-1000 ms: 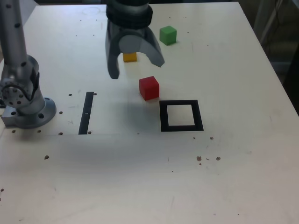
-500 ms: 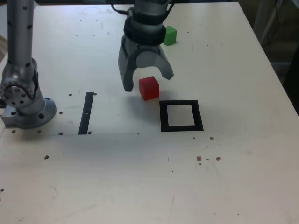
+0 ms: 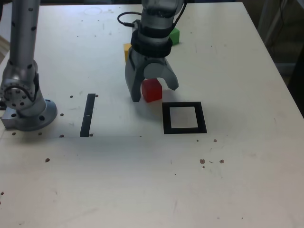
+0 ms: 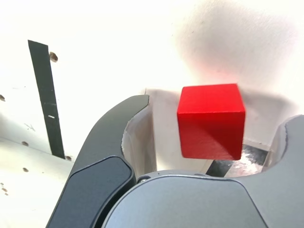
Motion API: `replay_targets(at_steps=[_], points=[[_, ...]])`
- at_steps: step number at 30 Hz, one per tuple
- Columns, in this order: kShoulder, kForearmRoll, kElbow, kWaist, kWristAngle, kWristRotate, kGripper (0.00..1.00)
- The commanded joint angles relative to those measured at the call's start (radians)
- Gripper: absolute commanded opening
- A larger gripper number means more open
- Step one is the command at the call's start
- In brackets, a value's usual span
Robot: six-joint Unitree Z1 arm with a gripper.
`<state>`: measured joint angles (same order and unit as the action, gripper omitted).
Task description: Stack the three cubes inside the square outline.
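exterior: high, facing down across table | wrist: close above, facing down | shared: red cube, strip

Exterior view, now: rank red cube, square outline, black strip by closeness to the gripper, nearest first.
1. Red cube: between the open jaws of the gripper.
2. Square outline: just off to the exterior view's right.
3. Black strip: farther off, exterior view's left.

Red cube (image 3: pixel 152 90) beside black square outline (image 3: pixel 184 118), yellow (image 3: pixel 127 51) and green cubes (image 3: pixel 175 36) partly hidden
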<state>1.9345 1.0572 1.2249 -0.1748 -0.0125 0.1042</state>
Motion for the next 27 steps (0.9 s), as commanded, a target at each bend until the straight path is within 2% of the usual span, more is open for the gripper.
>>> replay_targets(at_steps=[1,9,15,19,24,27], points=[[0.005,-0.003,0.004,-0.003,-0.008,0.008,0.84],[0.029,-0.006,0.007,-0.009,-0.032,0.025,0.77],[0.034,-0.012,0.013,-0.012,-0.048,0.031,0.56],[0.040,-0.023,0.019,-0.012,-0.056,0.033,0.47],[0.038,-0.022,0.026,-0.013,-0.050,0.033,0.33],[0.030,-0.034,0.023,-0.013,-0.038,0.033,0.19]])
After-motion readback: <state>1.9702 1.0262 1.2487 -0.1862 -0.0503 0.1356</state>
